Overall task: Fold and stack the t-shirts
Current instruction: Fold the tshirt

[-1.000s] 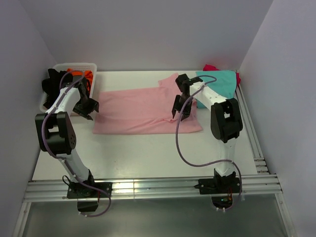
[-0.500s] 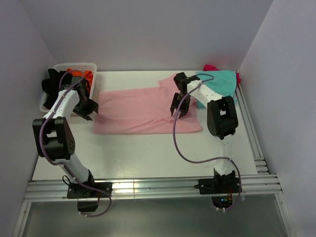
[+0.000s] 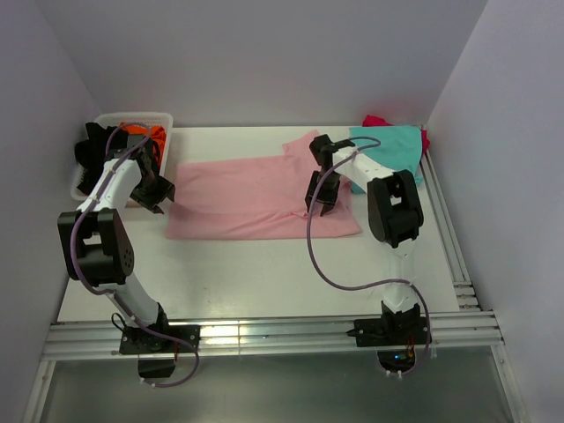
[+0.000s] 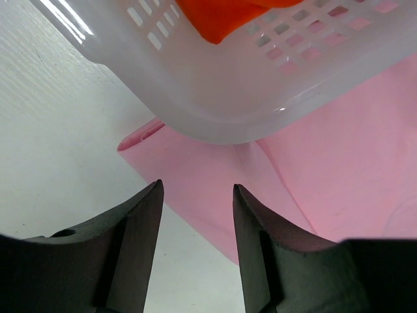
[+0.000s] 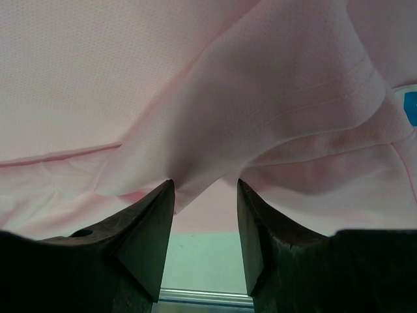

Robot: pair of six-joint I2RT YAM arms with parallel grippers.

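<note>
white slotted plastic basket (image 3: pixel 141 115) far left | left gripper (image 3: pixel 159 203) jaws apart, empty, near shirt's corner | light pink soft cloth t-shirt (image 3: pixel 238 198) spread flat mid-table | right gripper (image 3: pixel 319 206) jaws apart astride a raised fold, unclamped | risk: left fingers snag basket; right pinches extra layers, dragging shirt askew

Top camera, high at the near edge, overlooks the table (image 3: pixel 247 273); both wrist cameras sit close above the light pink t-shirt (image 3: pixel 247 198), shared by all views.
</note>
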